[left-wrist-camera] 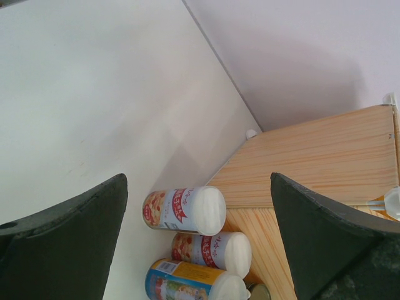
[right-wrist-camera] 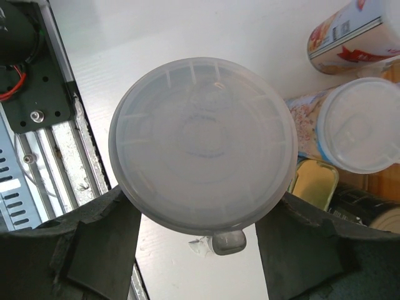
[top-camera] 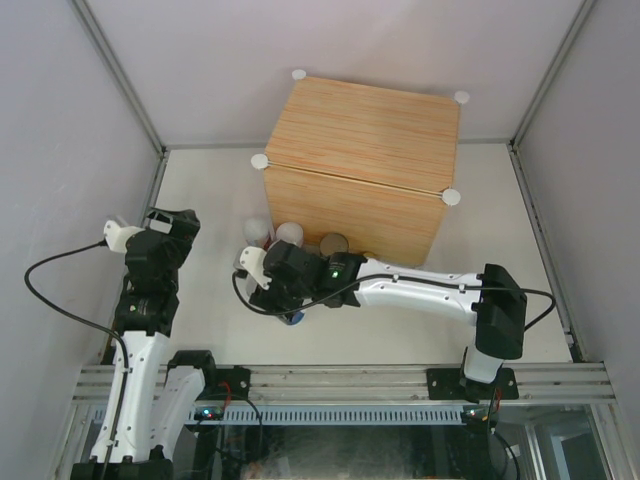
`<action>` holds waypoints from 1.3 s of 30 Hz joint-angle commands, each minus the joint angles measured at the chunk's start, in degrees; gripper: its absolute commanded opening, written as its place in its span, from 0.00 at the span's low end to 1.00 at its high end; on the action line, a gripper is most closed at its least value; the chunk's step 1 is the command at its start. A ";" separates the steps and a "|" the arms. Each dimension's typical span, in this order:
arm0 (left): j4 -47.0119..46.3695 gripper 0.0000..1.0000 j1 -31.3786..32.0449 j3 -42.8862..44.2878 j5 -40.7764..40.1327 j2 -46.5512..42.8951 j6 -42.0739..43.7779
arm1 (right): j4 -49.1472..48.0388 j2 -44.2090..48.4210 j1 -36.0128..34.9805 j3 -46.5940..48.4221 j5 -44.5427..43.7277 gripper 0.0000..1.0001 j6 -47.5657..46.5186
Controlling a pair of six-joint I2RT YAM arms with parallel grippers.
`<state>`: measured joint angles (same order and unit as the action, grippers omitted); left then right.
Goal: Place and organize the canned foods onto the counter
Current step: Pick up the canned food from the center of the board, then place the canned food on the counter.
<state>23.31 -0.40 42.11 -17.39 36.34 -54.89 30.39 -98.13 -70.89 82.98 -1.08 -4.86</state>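
Note:
My right gripper (right-wrist-camera: 200, 219) is shut on a white-lidded can (right-wrist-camera: 203, 144), whose lid fills the right wrist view between both fingers (right-wrist-camera: 100, 250). In the top view this gripper (top-camera: 285, 292) hovers in front of the counter (top-camera: 360, 165), a blue bit of the can (top-camera: 295, 318) showing beneath it. Two white-lidded cans (top-camera: 260, 230) (top-camera: 290, 235) and a dark can (top-camera: 333, 243) stand at the counter's front face. My left gripper (top-camera: 170, 225) is open and empty at the left. Its view shows two red-labelled cans (left-wrist-camera: 184, 209) (left-wrist-camera: 209, 250) and a blue-and-yellow one (left-wrist-camera: 194, 284) by the counter (left-wrist-camera: 312, 156).
A flat gold tin (right-wrist-camera: 315, 181) and the dark can (right-wrist-camera: 381, 215) lie near the held can, beside another white-lidded can (right-wrist-camera: 359, 125). The metal base rail (top-camera: 340, 380) runs along the near edge. Grey walls close in the table at the back and sides.

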 commanded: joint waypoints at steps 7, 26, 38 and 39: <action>-0.99 1.00 -0.32 2.77 0.14 -0.04 0.67 | -6.44 9.32 2.04 10.79 -2.15 0.00 0.75; -1.35 0.99 -0.31 5.93 2.05 2.54 2.87 | -8.56 12.84 7.84 17.48 -2.71 0.00 0.27; -1.42 0.98 -0.33 7.62 2.76 3.58 5.02 | -12.37 12.81 10.01 17.61 -4.05 0.00 -0.30; -1.52 0.97 -0.31 7.68 2.86 3.69 5.18 | -13.60 12.92 10.02 16.96 -4.42 0.00 -0.39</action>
<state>23.31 -0.40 46.61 -15.66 39.97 -51.64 30.00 -89.80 -61.19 97.25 -3.25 -5.06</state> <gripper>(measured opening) 0.979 0.635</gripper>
